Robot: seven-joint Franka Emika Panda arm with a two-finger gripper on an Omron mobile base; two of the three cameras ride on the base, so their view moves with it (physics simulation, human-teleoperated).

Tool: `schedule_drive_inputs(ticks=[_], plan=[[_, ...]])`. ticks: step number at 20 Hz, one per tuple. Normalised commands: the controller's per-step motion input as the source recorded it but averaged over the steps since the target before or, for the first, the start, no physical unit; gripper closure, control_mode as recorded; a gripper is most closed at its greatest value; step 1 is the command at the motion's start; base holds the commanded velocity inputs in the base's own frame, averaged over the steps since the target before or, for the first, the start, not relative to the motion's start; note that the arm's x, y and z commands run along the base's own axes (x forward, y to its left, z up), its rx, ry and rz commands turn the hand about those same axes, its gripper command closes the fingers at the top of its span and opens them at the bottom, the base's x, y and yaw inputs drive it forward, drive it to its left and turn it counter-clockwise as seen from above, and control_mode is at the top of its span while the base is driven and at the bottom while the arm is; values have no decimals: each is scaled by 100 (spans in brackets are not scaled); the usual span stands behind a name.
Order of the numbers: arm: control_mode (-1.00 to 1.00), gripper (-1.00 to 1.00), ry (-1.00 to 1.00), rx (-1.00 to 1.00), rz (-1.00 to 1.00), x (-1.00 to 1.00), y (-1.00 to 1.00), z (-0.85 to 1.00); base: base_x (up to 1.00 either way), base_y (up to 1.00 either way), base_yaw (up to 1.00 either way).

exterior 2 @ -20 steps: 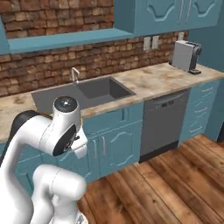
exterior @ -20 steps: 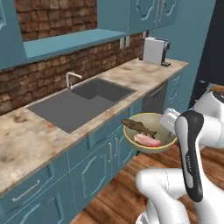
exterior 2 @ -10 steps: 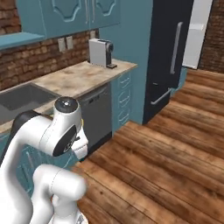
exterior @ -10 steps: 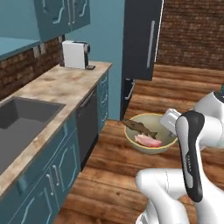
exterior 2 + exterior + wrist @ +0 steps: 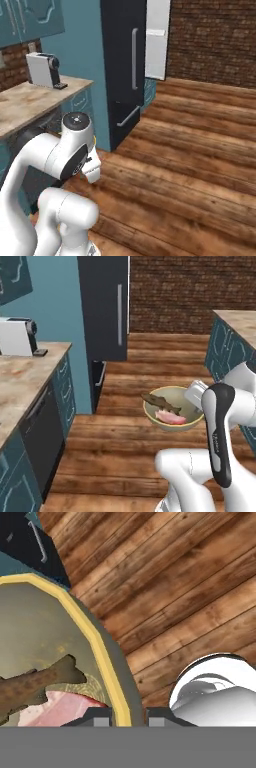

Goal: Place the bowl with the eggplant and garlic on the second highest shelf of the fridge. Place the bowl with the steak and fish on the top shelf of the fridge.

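Bowl (image 5: 173,411) carried level in mid-air above the wooden floor (image 5: 200,150), gripped at its rim by the hand (image 5: 128,716). In the hand view the two dark fingertips (image 5: 98,716) stand either side of the yellow rim, one inside the bowl and one outside, pinching the wall between them; a rim pinch of this kind keeps the contents clear of the fingers. Fish (image 5: 161,402) lies across the bowl with one end reaching over the far edge, and the steak (image 5: 170,417) rests flat on the bottom beneath it. Holding the bowl upright and close to the arm appears intended to keep both items from sliding out during transport. Fridge (image 5: 106,306) stands ahead, well apart from the bowl, its dark door with the silver handle (image 5: 119,315) facing the robot; its shelves cannot be seen from here. Kitchen counter (image 5: 22,376) at the left carries a white coffee machine (image 5: 17,336). By judgement, the bowl is in transit toward the fridge, placement not yet begun.
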Motion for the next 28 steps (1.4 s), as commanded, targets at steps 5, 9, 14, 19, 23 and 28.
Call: schedule_drive_inputs(ticks=[5, 9, 14, 19, 23, 28], plan=[[100, 100, 0, 0, 0, 0, 0, 0, 99, -90, -36], [100, 100, 0, 0, 0, 0, 0, 0, 100, -90, -31], [100, 100, 0, 0, 0, 0, 0, 0, 100, -49, -12], [100, 100, 0, 0, 0, 0, 0, 0, 100, -15, -8], [100, 100, 0, 0, 0, 0, 0, 0, 100, -22, -6], [100, 100, 0, 0, 0, 0, 0, 0, 100, -25, -6]])
